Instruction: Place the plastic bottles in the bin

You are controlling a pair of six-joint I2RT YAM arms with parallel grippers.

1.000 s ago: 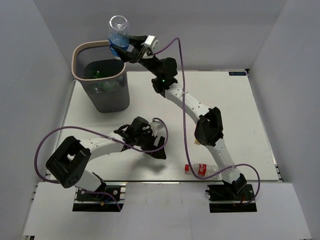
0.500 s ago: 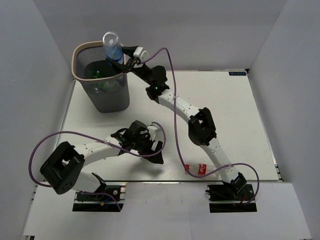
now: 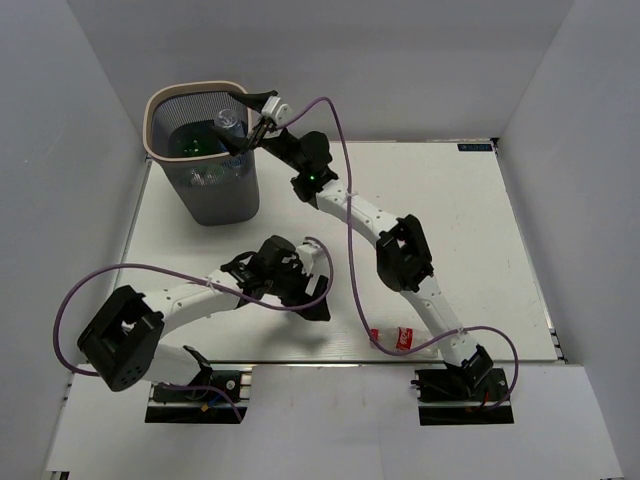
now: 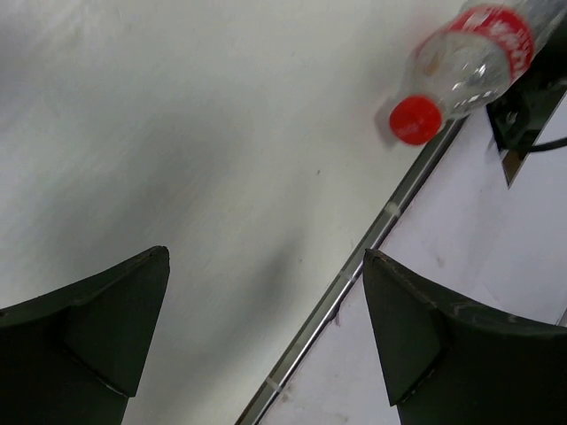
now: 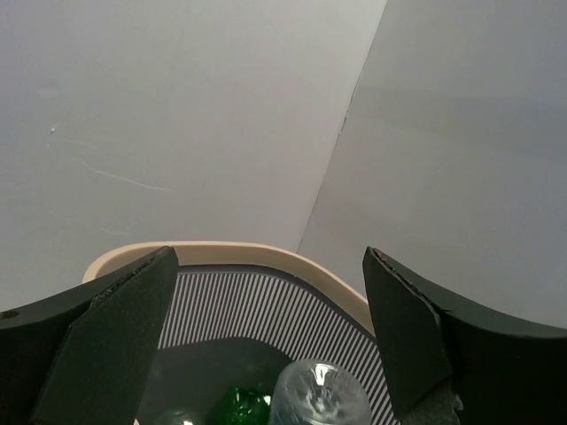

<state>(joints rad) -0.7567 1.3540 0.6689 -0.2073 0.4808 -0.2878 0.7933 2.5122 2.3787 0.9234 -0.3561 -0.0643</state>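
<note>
While the right jaws hang released over the bin (image 3: 214, 198), a clear bottle (image 5: 319, 395) is inside it (beside a green one (image 5: 237, 409)); the left jaws, likewise spread, hover above the tabletop (image 4: 177, 115) near a red-capped bottle (image 4: 468, 58).

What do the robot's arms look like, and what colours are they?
Both the left arm and the right arm are white tubes joined by chunky black joints. A thin purple cable loops along each one. The right arm has a tiny green light near its end. Each arm finishes in two dark, wedge-shaped fingers.
</note>
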